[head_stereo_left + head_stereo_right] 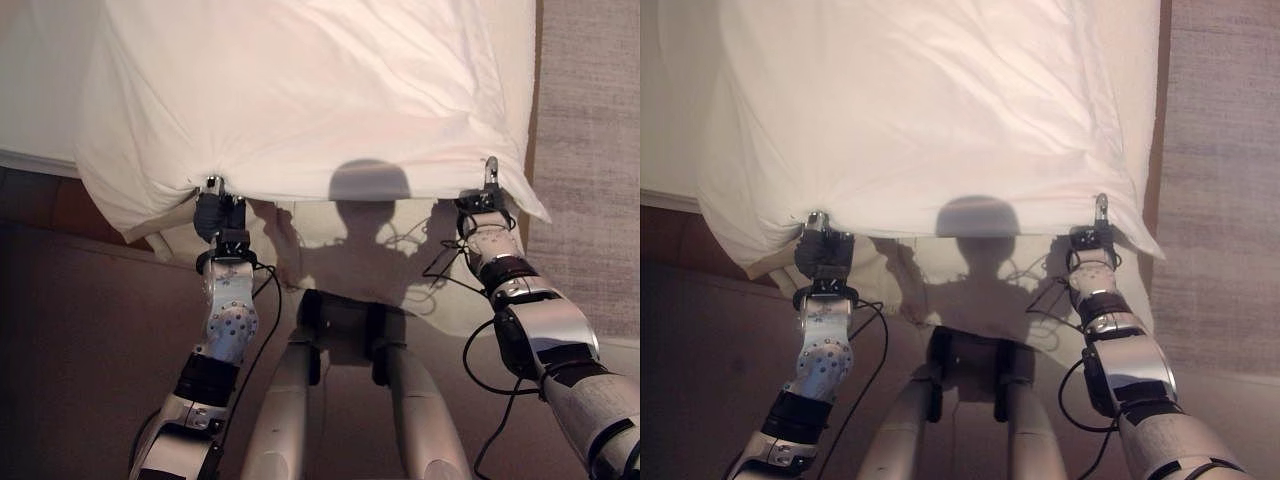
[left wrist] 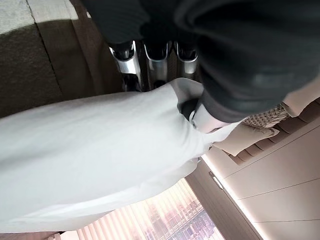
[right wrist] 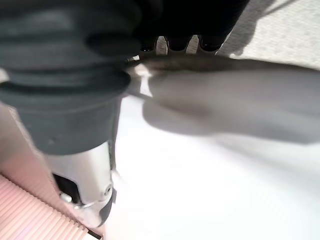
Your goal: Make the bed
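both silver-grey arms reach forward from low in the head views, wrists under dark ribbed covers. left hand (image 1: pixel 218 212) closed on the near edge of the white, wrinkled cotton duvet (image 1: pixel 300 90), cloth bunched into a small pucker at the grip; the left wrist view has its fingers (image 2: pixel 155 60) curled over the hem with the thumb pressing from the other side. right hand (image 1: pixel 484 205) at the same edge, further along toward the near right corner, one finger standing up above the fabric; its wrist view has dark fingertips (image 3: pixel 172 46) at the edge of the sheet, still spread, so it is not yet pinching cloth.

duvet lies spread across the bed (image 1: pixel 30 80), its near edge lifted clear between the two hands and sagging slightly in the middle. left corner droops past the bed side toward the dark floor (image 1: pixel 70 330). woven grey rug (image 1: pixel 590 150) runs along the right.

risks, as i judge them: the left grip looks shallow, taken at the hem, so a firm pull could strip the cloth out of that hand. uneven pull would skew the cover. loose left corner may drag on the floor.
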### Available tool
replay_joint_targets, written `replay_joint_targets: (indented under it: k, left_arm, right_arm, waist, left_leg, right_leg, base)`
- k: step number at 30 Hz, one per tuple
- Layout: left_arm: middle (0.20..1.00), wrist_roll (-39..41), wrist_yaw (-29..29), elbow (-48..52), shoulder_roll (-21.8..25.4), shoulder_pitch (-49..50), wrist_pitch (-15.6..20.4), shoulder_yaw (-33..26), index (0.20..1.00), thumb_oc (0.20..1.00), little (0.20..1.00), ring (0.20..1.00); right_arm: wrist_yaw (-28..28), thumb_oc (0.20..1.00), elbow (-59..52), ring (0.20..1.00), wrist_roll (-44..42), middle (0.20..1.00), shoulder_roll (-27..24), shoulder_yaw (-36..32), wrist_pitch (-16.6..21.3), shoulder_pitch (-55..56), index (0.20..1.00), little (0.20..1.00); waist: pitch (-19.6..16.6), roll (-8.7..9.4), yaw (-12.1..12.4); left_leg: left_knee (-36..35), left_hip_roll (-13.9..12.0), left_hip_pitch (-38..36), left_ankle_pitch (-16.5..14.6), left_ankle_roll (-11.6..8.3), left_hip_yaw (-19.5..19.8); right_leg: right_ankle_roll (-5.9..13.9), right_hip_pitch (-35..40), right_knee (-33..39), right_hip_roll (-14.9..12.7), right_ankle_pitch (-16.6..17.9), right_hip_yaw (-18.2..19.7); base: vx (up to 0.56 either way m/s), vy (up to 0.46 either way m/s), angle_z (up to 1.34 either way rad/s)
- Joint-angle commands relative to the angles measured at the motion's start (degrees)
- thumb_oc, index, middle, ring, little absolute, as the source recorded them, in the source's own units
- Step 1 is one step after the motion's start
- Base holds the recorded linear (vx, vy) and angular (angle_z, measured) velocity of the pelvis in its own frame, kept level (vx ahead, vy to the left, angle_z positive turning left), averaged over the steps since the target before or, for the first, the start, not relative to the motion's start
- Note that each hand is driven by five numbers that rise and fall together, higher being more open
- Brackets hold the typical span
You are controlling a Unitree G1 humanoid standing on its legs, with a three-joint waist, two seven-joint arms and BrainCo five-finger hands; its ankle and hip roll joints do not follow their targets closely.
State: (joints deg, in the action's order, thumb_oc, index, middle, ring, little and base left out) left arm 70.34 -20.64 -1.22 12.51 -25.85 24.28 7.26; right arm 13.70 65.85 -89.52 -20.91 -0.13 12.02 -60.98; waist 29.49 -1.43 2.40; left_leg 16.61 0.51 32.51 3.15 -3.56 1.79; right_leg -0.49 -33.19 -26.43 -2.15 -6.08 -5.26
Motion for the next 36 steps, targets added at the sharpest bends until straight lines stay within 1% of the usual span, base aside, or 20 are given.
replay_joint_targets:
  k: [1,7,10,14,15,16,17,18,20,21,22,24,25,26,30,31,32,33,34,36]
  left_arm:
    - [0.2,-6.7,1.4,10.4,1.9,4.0,6.2,-5.7,0.2,0.2,0.2,0.2]
    - [0.2,-6.4,1.5,9.7,1.7,4.0,5.9,-5.4,0.2,0.2,0.2,0.2]
    - [0.2,-5.8,1.5,8.9,1.6,3.8,5.7,-5.5,0.2,0.2,0.2,0.2]
    - [0.2,-5.4,1.4,7.9,1.5,4.0,5.8,-5.9,0.2,0.2,0.2,0.2]
    - [0.235,-5.0,1.2,7.4,1.3,4.2,5.6,-6.3,0.235,0.235,0.235,0.235]
    - [0.385,-5.0,1.2,7.3,1.3,4.3,5.6,-6.3,0.385,0.385,0.385,0.385]
    - [0.79,-4.9,1.2,7.1,1.2,4.5,5.4,-6.4,0.79,0.79,0.79,0.79]
    - [1.0,-4.6,1.2,6.6,1.1,4.6,5.2,-6.6,1.0,1.0,1.0,1.0]
    - [1.0,-3.7,1.4,5.6,0.6,4.8,5.2,-6.8,1.0,1.0,1.0,1.0]
    - [1.0,-2.8,1.4,3.5,0.2,4.5,5.0,-7.5,1.0,1.0,1.0,1.0]
    - [1.0,-2.6,1.6,3.3,0.2,4.6,5.1,-7.5,1.0,1.0,1.0,1.0]
    - [1.0,-1.1,2.2,1.4,-0.5,4.4,4.8,-7.6,1.0,1.0,1.0,1.0]
    - [1.0,0.2,2.8,0.2,-0.9,4.2,4.9,-7.8,1.0,1.0,1.0,1.0]
    - [1.0,1.7,4.5,-1.6,-1.2,4.1,4.2,-8.1,1.0,1.0,1.0,1.0]
    - [1.0,2.9,7.1,-3.8,-0.9,3.7,3.4,-8.4,1.0,1.0,1.0,1.0]
    - [1.0,5.3,11.8,-6.6,-0.9,3.0,1.3,-8.5,1.0,1.0,1.0,1.0]
    - [1.0,5.9,12.5,-7.2,-0.7,2.9,1.3,-8.6,1.0,1.0,1.0,1.0]
    - [1.0,7.8,16.3,-9.3,-0.3,2.5,-0.7,-8.6,1.0,1.0,1.0,1.0]
    - [1.0,8.1,16.7,-9.6,-0.2,2.4,-0.7,-8.7,1.0,1.0,1.0,1.0]
    - [1.0,9.3,20.8,-13.9,0.9,2.0,-3.4,-8.4,1.0,1.0,1.0,1.0]
  right_arm:
    - [0.2,0.2,-0.4,0.2,0.9,0.2,-4.8,-2.2,3.1,0.9,0.2,0.2]
    - [-0.8,0.2,-5.5,0.2,0.8,0.2,-3.0,-1.4,4.7,3.5,0.2,0.2]
    - [-1.7,0.2,-10.9,0.2,1.0,0.2,-1.6,-0.3,5.9,6.2,0.2,0.2]
    - [-1.9,0.2,-15.0,0.2,1.1,0.2,-1.0,-0.5,7.1,9.0,0.2,0.2]
    - [-2.3,0.2,-18.0,0.2,1.5,0.2,-0.4,-0.3,7.9,10.6,0.2,0.2]
    - [-2.1,0.2,-18.5,0.2,1.6,0.2,-0.2,-0.2,8.0,11.0,0.2,0.2]
    - [-2.3,0.2,-20.5,0.2,1.7,0.2,0.1,-0.4,8.7,12.2,0.2,0.2]
    - [-2.8,0.2,-22.5,0.2,1.7,0.2,0.2,-0.6,9.3,13.2,0.2,0.2]
    - [-3.4,0.2,-28.1,0.2,2.6,0.2,1.1,-0.9,10.9,16.6,0.2,0.2]
    - [-5.2,0.2,-32.9,0.2,3.1,0.2,1.6,-0.8,11.9,19.5,0.2,0.2]
    - [-5.1,0.2,-33.4,0.2,3.3,0.2,1.7,-0.7,12.0,19.9,0.2,0.2]
    - [-7.1,0.2,-38.3,0.2,3.7,0.2,2.6,-0.7,12.7,23.2,0.2,0.2]
    - [-8.5,0.2,-40.9,0.2,3.2,0.2,3.0,-1.1,13.2,25.0,0.2,0.2]
    - [-11.2,0.2,-44.9,0.2,2.3,0.2,3.9,-1.6,14.0,27.3,0.2,0.2]
    - [-13.5,0.2,-48.4,0.2,2.3,0.2,4.4,-1.7,14.4,29.9,0.2,0.2]
    - [-17.2,0.2,-52.3,0.2,1.4,0.2,4.4,-2.0,14.2,31.8,0.2,0.2]
    - [-17.4,0.2,-52.4,0.2,1.3,0.2,4.4,-1.9,14.2,32.0,0.2,0.2]
    - [-19.6,0.2,-55.5,0.2,1.5,0.2,4.2,-2.0,13.8,33.4,0.2,0.2]
    - [-19.7,0.2,-55.7,0.2,1.6,0.2,4.2,-2.0,13.9,33.7,0.2,0.2]
    - [-21.6,0.2,-59.4,0.2,2.8,0.2,3.6,-1.7,13.4,35.2,0.2,0.2]
  waist:
    - [-4.3,-1.74,0.4]
    - [-4.7,-1.63,-0.1]
    - [-4.9,-1.57,-0.5]
    - [-5.3,-1.53,-0.8]
    - [-5.3,-1.49,-1.0]
    - [-5.4,-1.47,-1.0]
    - [-5.6,-1.46,-1.1]
    - [-5.5,-1.5,-1.3]
    - [-5.9,-1.45,-1.6]
    - [-6.0,-1.47,-2.0]
    - [-6.1,-1.47,-2.0]
    - [-6.4,-1.45,-2.4]
    - [-6.5,-1.42,-2.6]
    - [-6.7,-1.36,-3.1]
    - [-7.1,-1.08,-3.4]
    - [-7.5,-0.59,-4.3]
    - [-7.6,-0.55,-4.2]
    - [-7.9,-0.18,-4.8]
    - [-8.0,-0.16,-4.8]
    - [-8.5,0.17,-5.6]
  left_leg:
    - [2.1,0.8,1.1,-3.4,1.28,-1.0]
    - [1.6,0.7,1.0,-3.1,1.22,-0.9]
    - [1.6,0.7,1.0,-3.2,1.22,-0.8]
    - [1.7,0.6,1.1,-3.2,1.22,-1.0]
    - [1.8,0.6,1.1,-3.1,1.19,-1.1]
    - [1.8,0.6,1.1,-3.2,1.2,-1.1]
    - [1.8,0.6,1.1,-3.2,1.2,-1.1]
    - [1.9,0.5,1.1,-3.1,1.2,-1.1]
    - [1.8,0.5,1.2,-3.1,1.16,-1.1]
    - [1.7,0.5,1.1,-3.1,1.2,-1.1]
    - [1.7,0.5,1.1,-3.0,1.21,-1.1]
    - [1.4,0.4,0.9,-2.9,1.22,-1.1]
    - [1.2,0.4,0.8,-2.8,1.16,-1.1]
    - [0.8,0.4,0.6,-2.7,1.1,-1.1]
    - [0.4,0.3,0.5,-2.5,0.94,-1.2]
    - [0.1,0.0,0.0,-2.8,0.81,-1.4]
    - [0.0,0.0,0.2,-2.4,0.82,-1.5]
    - [0.0,-0.2,0.3,-2.3,0.69,-1.7]
    - [0.1,-0.2,0.4,-2.3,0.68,-1.7]
    - [0.4,-0.4,0.6,-2.5,0.53,-2.0]
  right_leg:
    - [6.35,0.2,3.7,-1.4,2.6,2.5]
    - [6.22,0.1,4.0,-1.2,2.8,2.7]
    - [6.15,0.1,3.8,-1.1,2.7,2.9]
    - [6.13,-0.1,3.9,-1.1,2.7,3.0]
    - [6.1,-0.1,3.8,-1.1,2.7,3.0]
    - [6.1,-0.1,3.8,-1.1,2.7,3.0]
    - [6.1,0.0,3.9,-1.1,2.6,3.0]
    - [6.09,-0.1,3.8,-1.1,2.6,3.0]
    - [6.1,-0.1,3.7,-1.1,2.7,3.0]
    - [6.11,-0.1,3.9,-1.0,2.7,3.1]
    - [6.11,-0.1,3.9,-1.0,2.7,3.1]
    - [6.08,0.0,4.2,-0.9,2.7,3.3]
    - [6.13,0.2,4.4,-0.8,2.7,3.3]
    - [6.12,0.3,4.5,-0.7,2.7,3.5]
    - [6.12,0.2,4.7,-0.6,2.7,3.7]
    - [6.19,0.4,4.8,-0.3,2.3,4.1]
    - [6.17,0.2,4.9,-0.3,2.6,4.2]
    - [6.16,0.0,5.0,-0.1,2.7,4.5]
    - [6.16,0.0,4.9,-0.1,2.7,4.5]
    - [6.15,-0.5,4.7,0.2,2.7,5.1]
  base:
    - [0.0,0.0,0.0]
    - [0.0,0.0,0.0]
    - [0.0,0.0,0.0]
    - [0.0,0.0,0.0]
    - [0.0,0.0,0.0]
    - [0.0,0.0,0.0]
    - [0.0,0.0,0.0]
    - [0.0,0.0,0.0]
    - [0.0,0.0,0.0]
    - [0.0,0.0,0.0]
    - [0.0,0.0,0.0]
    - [0.0,0.0,0.0]
    - [0.0,0.0,0.0]
    - [0.0,0.0,0.0]
    - [0.0,0.0,0.0]
    - [0.0,0.0,0.0]
    - [0.0,0.0,0.0]
    - [0.0,0.0,0.0]
    - [-0.01,-0.012,-0.07]
    - [-0.01,-0.001,-0.1]
